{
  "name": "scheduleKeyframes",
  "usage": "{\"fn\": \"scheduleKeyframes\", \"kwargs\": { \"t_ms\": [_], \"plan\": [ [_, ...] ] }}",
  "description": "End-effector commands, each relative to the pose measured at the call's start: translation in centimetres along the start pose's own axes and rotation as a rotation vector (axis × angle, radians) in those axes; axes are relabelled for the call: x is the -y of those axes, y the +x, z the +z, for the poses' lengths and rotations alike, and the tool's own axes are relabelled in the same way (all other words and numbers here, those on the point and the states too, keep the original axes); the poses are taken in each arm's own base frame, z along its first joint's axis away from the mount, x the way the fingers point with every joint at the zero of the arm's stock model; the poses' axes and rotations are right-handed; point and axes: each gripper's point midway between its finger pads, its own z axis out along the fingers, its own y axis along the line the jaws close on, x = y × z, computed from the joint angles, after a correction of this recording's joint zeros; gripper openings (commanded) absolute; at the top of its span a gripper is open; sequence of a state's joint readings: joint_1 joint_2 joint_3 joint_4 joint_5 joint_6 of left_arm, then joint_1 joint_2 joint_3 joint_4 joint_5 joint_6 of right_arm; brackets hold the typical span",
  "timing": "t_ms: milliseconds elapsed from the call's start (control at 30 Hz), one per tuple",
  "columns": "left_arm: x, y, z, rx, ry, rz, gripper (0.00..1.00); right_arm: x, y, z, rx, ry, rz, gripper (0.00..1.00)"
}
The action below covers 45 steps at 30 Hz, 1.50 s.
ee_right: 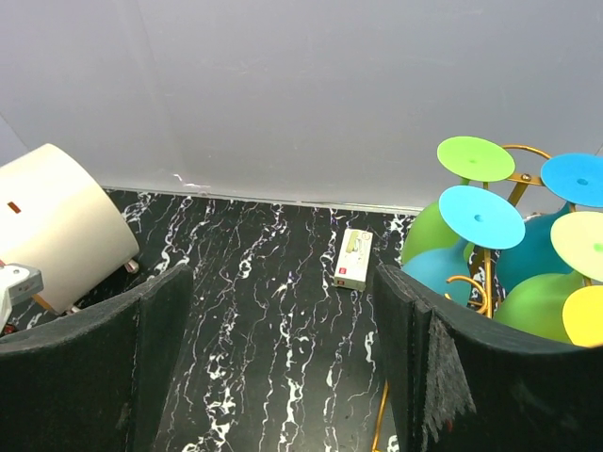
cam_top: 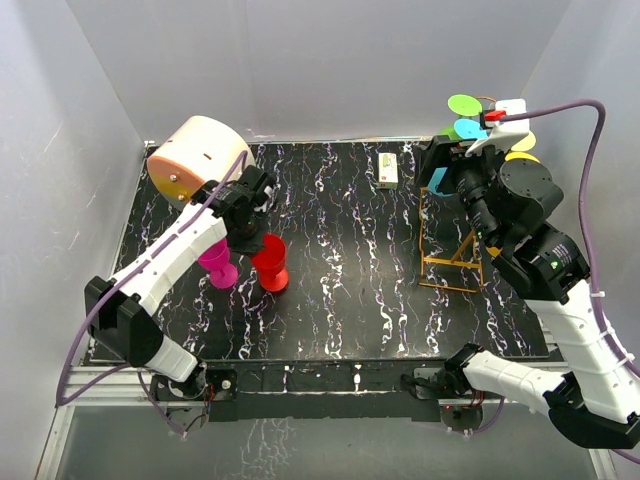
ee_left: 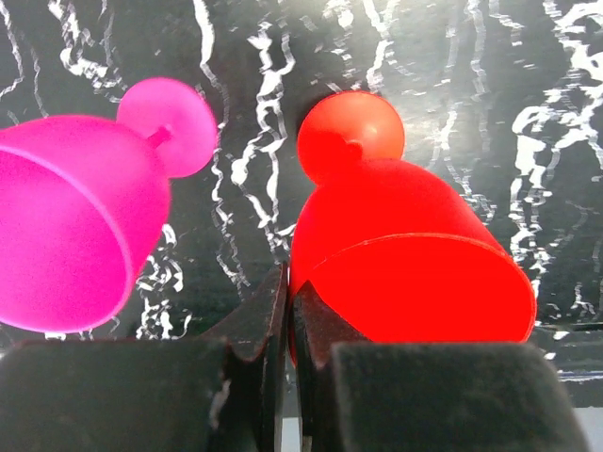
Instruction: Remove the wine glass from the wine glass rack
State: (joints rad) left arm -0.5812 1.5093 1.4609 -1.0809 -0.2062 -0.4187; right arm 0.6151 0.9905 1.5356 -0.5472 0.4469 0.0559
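The wine glass rack (cam_top: 448, 262), a thin gold wire frame, stands at the right of the table. On its top loops (ee_right: 524, 151) hang several wine glasses upside down: green (ee_right: 476, 157), blue (ee_right: 481, 217) and yellowish (ee_right: 586, 243). My right gripper (cam_top: 441, 166) (ee_right: 283, 282) is open beside those glasses, holding nothing. On the left a red wine glass (cam_top: 270, 263) (ee_left: 405, 245) stands upright on the table. My left gripper (cam_top: 249, 233) (ee_left: 288, 282) is shut on its rim, one finger inside the bowl. A pink wine glass (cam_top: 218, 266) (ee_left: 75, 235) stands next to it.
A round cream-and-orange drum (cam_top: 195, 160) (ee_right: 57, 226) lies at the back left. A small white box (cam_top: 389, 170) (ee_right: 354, 259) lies near the back edge, left of the rack. Grey walls close in the black marbled table (cam_top: 340, 300) on three sides.
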Motion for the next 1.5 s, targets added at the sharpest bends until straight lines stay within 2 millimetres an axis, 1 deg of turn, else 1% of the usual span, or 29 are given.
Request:
{"fn": "scheduleKeyframes", "kwargs": {
  "t_ms": [0,67,200,333,400,500,533,600,700,800,900,967,1033,1167,1267,1367,1467],
  "plan": [
    [-3.1,-0.3,-0.2,0.049,-0.006,-0.064,0.00,0.3,-1.7,-0.2,0.052,0.007,-0.003,0.75],
    [-3.3,-0.3,0.2,0.043,-0.006,-0.073,0.00,0.4,-1.5,-0.1,0.047,0.012,-0.015,0.75],
    [-2.5,-0.3,0.9,0.043,0.039,-0.076,0.00,0.9,-1.2,-0.1,0.036,0.039,-0.037,0.75],
    [-3.5,-0.3,1.3,0.044,-0.022,-0.075,0.01,1.2,-0.9,0.0,0.026,0.057,-0.052,0.75],
    [-3.5,-0.2,1.5,0.037,-0.020,-0.070,0.04,1.4,-0.7,0.1,0.017,0.066,-0.063,0.75],
    [-3.4,-0.2,1.4,0.038,-0.013,-0.069,0.13,1.5,-0.6,0.4,0.005,0.079,-0.075,0.75],
    [-3.4,-0.3,1.3,0.044,-0.009,-0.069,0.17,1.6,-0.6,0.5,0.000,0.086,-0.080,0.75],
    [-3.4,-0.5,1.0,0.054,-0.006,-0.069,0.20,1.8,-0.5,0.7,-0.014,0.107,-0.099,0.75],
    [-3.4,-0.8,0.2,0.064,0.000,-0.066,0.28,2.8,0.1,1.3,-0.058,0.178,-0.140,0.72],
    [-3.3,-1.5,-1.4,0.096,0.022,-0.070,0.34,4.1,1.5,2.2,-0.142,0.284,-0.228,0.68],
    [-2.9,-2.7,-3.8,0.163,0.075,-0.069,0.46,5.5,3.5,3.6,-0.250,0.415,-0.358,0.68],
    [-2.7,-3.5,-6.0,0.230,0.117,-0.072,0.54,6.2,4.4,4.3,-0.300,0.481,-0.435,0.69],
    [-2.4,-4.1,-7.8,0.279,0.157,-0.071,0.60,6.9,5.0,5.1,-0.332,0.539,-0.497,0.69],
    [-1.7,-5.0,-10.7,0.358,0.235,-0.068,0.67,8.4,5.9,6.7,-0.376,0.628,-0.573,0.67],
    [-0.6,-5.3,-12.5,0.421,0.327,-0.066,0.73,9.4,6.0,7.9,-0.386,0.654,-0.576,0.66],
    [0.7,-5.3,-14.2,0.473,0.433,-0.068,0.78,10.1,6.0,8.7,-0.398,0.674,-0.590,0.65],
    [1.9,-4.9,-15.4,0.501,0.524,-0.063,0.81,10.9,6.1,9.2,-0.412,0.705,-0.622,0.62]
  ]
}}
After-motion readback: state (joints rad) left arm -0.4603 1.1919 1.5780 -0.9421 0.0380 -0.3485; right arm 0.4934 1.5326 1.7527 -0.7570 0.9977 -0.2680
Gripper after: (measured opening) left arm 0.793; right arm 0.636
